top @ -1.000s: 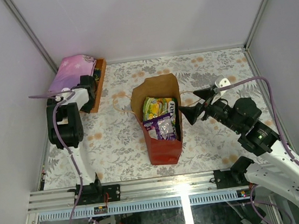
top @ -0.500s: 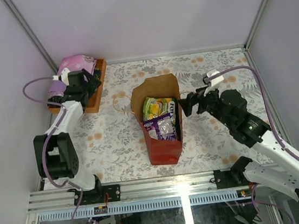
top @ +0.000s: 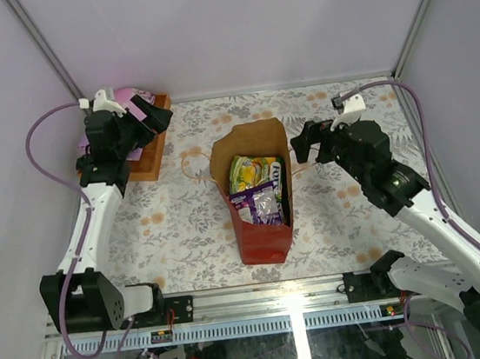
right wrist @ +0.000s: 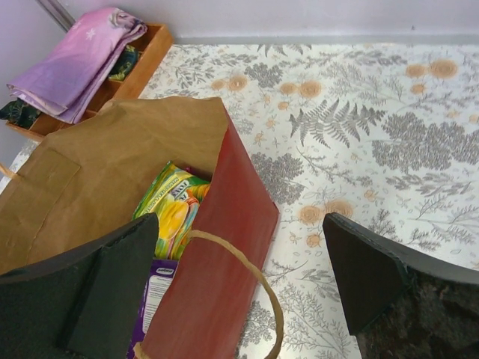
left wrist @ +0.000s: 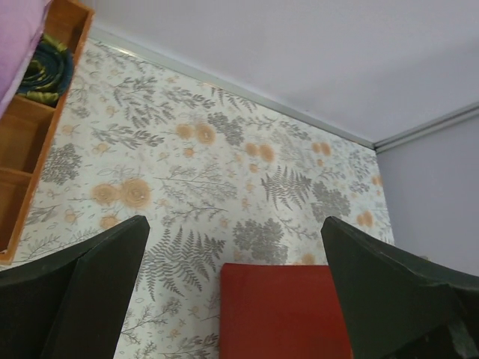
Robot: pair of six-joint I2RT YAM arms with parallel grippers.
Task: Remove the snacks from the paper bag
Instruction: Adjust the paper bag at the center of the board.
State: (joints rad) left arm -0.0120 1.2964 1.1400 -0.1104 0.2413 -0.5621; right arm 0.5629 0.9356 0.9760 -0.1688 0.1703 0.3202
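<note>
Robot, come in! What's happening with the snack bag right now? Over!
Left gripper and right gripper: jaws open, empty. Glossy green-yellow and purple snack packets inside the red paper bag, none out. Twisted paper handle near right gripper, may snag.

One red paper bag [top: 263, 240]. In it, one green-yellow snack packet [top: 250, 172] and at least one purple packet [top: 251, 200]; the rest too jumbled to count. Far left, one wooden tray [right wrist: 147, 51], one pink-purple cloth [right wrist: 75, 63].
</note>
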